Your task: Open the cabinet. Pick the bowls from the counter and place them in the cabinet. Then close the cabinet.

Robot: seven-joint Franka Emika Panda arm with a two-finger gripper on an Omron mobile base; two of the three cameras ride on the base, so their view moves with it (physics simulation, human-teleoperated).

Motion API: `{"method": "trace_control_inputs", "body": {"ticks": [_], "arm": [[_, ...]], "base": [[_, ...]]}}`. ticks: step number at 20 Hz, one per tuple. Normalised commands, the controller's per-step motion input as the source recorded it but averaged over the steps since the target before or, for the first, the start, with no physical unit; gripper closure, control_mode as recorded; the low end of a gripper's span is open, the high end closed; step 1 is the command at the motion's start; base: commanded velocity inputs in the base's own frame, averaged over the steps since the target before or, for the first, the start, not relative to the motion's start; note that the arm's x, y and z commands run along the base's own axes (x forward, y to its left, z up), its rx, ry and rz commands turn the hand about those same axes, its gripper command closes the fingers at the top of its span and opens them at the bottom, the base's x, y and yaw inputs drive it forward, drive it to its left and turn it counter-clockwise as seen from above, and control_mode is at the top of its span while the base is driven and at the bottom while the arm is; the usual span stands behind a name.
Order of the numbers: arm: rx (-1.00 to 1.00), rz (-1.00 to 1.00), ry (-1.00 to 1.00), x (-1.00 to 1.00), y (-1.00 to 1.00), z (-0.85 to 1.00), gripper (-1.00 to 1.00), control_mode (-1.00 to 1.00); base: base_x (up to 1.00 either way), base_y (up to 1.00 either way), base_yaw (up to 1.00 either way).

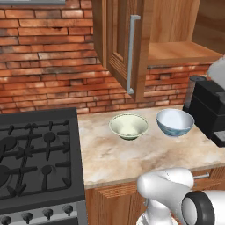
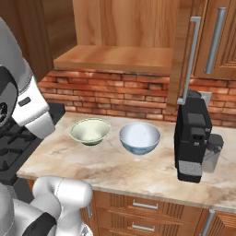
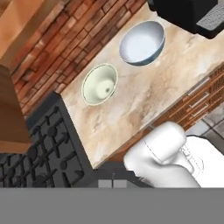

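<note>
Beige marbled counter [image 1: 132,154]: pale green-cream bowl [image 1: 128,126], light-blue bowl [image 1: 175,122] white inside.

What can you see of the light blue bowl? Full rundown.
The light blue bowl is round and wide-mouthed, looks like glazed ceramic, pale blue outside with a faint pattern and white inside. It is empty and sits upright on a small foot on the marble-patterned counter. It stands apart from the green-cream bowl on one side and the black coffee machine on the other, below the open cabinet. Nothing touches it but the counter.
</note>
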Motion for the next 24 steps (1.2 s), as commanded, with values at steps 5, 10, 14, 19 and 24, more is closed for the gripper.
{"method": "trace_control_inputs", "body": {"ticks": [5,10,14,19,24], "arm": [[0.00,0.05,0.14,-0.09,0.14,-0.57,-1.00,-1.00],[0.09,0.10,0.01,-0.03,-0.09,-0.45,-1.00,-1.00],[0.02,0.03,-0.07,0.00,0.00,-0.53,-1.00,-1.00],[-0.04,-0.03,-0.12,0.08,0.02,-0.45,-1.00,-1.00],[0.01,-0.16,0.02,0.27,-0.35,-0.02,-1.00,-1.00]], "base": [[0.00,0.00,0.00],[0.00,0.00,0.00],[0.00,0.00,0.00],[0.00,0.00,0.00],[0.00,0.00,0.00]]}}
